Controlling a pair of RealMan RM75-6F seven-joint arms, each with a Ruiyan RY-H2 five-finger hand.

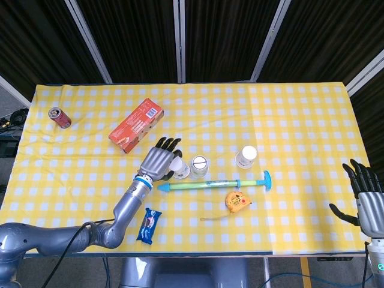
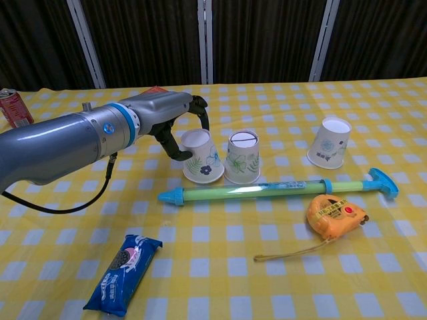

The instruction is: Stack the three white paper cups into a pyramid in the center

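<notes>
Left of frame centre, the left hand [image 2: 175, 123] held the left cup [image 2: 202, 157] upside down, fingers curled round its side, rim just beside the middle cup [image 2: 241, 157]. Any further push right risked knocking that cup onto the blue-green tube [image 2: 280, 190]. The right cup [image 2: 330, 143] stood well apart; the right hand [image 1: 367, 195] hung empty, fingers spread.
</notes>
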